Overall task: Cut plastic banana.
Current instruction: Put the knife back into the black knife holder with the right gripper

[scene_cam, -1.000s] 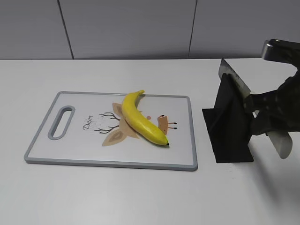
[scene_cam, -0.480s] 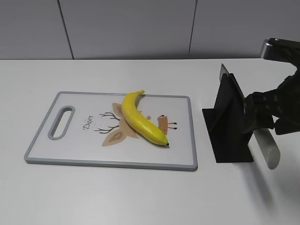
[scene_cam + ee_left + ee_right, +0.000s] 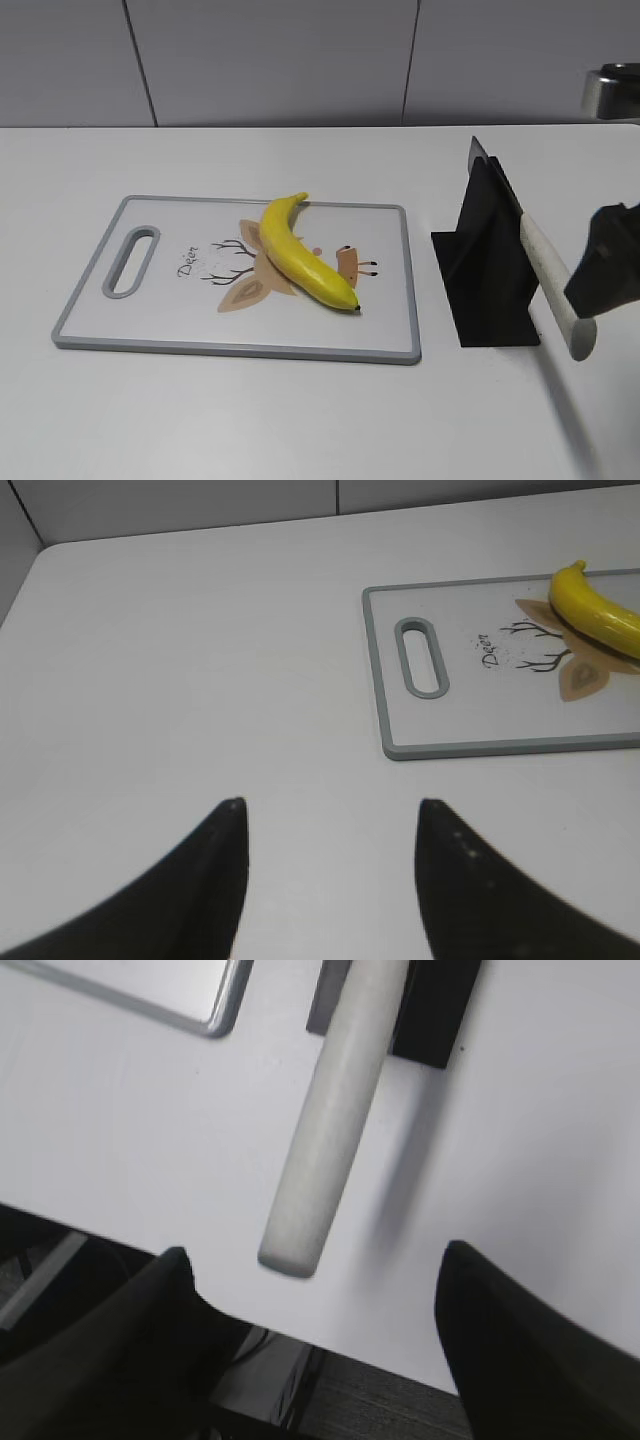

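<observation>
In the right wrist view the right gripper (image 3: 320, 1290) has its jaws spread wide, one dark finger at each lower corner, nothing between them but the pale knife handle (image 3: 335, 1120) — which ends short of the fingertips and is not touched by either. The handle slopes down out of the black knife stand (image 3: 435, 1010), hanging past its edge above the white counter (image 3: 130, 1130). In the exterior view this gripper (image 3: 605, 270) sits at the far right edge, low, just beside the end of the handle (image 3: 552, 285), with the stand (image 3: 490, 265) to its left.

The left gripper (image 3: 330, 865) hovers over bare counter (image 3: 200, 660) near its left side, jaws released and empty, the two black fingers well parted.

The plastic banana (image 3: 300, 252) lies on the grey-rimmed cutting board (image 3: 160, 330), diagonally across the deer print, stem toward the far edge and dark tip toward the near right. It is well apart from both sets of jaws: the stand stands between it and the right gripper, and in the left wrist view the banana (image 3: 595, 605) sits at the far right of the board (image 3: 380, 680).
</observation>
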Robot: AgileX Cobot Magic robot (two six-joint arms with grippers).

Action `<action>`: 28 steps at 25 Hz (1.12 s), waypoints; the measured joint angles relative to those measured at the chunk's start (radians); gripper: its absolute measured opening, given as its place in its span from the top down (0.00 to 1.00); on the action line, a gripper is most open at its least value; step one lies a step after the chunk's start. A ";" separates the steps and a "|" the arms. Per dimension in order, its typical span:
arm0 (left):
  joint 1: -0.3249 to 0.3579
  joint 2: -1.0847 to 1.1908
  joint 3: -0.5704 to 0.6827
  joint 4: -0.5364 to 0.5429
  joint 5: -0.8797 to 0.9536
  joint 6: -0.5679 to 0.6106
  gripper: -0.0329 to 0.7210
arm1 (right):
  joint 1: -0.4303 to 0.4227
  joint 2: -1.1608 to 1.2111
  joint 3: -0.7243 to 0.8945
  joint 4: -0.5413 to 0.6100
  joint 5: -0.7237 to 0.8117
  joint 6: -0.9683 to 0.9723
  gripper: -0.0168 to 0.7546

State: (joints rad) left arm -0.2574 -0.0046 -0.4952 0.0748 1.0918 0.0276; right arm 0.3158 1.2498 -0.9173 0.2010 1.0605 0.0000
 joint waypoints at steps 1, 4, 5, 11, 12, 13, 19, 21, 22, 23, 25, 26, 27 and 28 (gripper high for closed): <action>0.000 0.000 0.000 0.000 0.000 0.000 0.27 | 0.000 -0.032 0.002 0.000 0.018 -0.023 0.23; 0.000 0.000 0.000 0.000 0.000 0.000 0.27 | 0.000 -0.140 0.033 0.000 0.031 -0.071 0.23; 0.000 0.000 0.000 0.000 0.000 0.000 0.27 | 0.000 -0.176 0.049 -0.001 0.031 -0.089 0.23; 0.000 0.000 0.000 0.000 0.000 0.000 0.27 | 0.000 -0.418 0.155 -0.005 0.032 -0.145 0.23; 0.000 0.000 0.000 0.000 0.000 0.000 0.27 | 0.000 -0.450 0.175 -0.009 0.032 -0.147 0.23; 0.000 0.000 0.000 0.000 0.000 0.000 0.27 | 0.000 -0.488 0.191 -0.012 0.032 -0.149 0.23; 0.000 0.000 0.000 0.000 0.000 0.000 0.27 | 0.000 -0.682 0.279 -0.019 0.033 -0.203 0.23; 0.000 0.000 0.000 0.000 0.000 0.000 0.27 | 0.000 -0.738 0.303 -0.019 0.033 -0.222 0.23; 0.000 0.000 0.000 0.000 0.000 0.000 0.27 | 0.000 -0.760 0.319 -0.019 0.033 -0.228 0.23; 0.000 0.000 0.000 0.000 0.000 0.000 0.27 | 0.000 -0.783 0.332 -0.019 0.033 -0.233 0.23; 0.000 0.000 0.000 0.000 0.000 0.000 0.27 | 0.000 -0.828 0.368 -0.019 0.033 -0.242 0.23; 0.000 0.000 0.000 0.000 0.000 0.000 0.27 | 0.000 -0.847 0.384 -0.019 0.029 -0.255 0.23; 0.000 0.000 0.000 0.000 0.000 0.000 0.27 | 0.000 -0.868 0.394 -0.019 0.019 -0.260 0.23; 0.000 0.000 0.000 0.000 0.000 0.000 0.27 | 0.000 -0.889 0.399 -0.019 0.014 -0.265 0.23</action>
State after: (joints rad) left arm -0.2574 -0.0046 -0.4952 0.0748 1.0918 0.0276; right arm 0.3158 0.3604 -0.5186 0.1821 1.0743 -0.2648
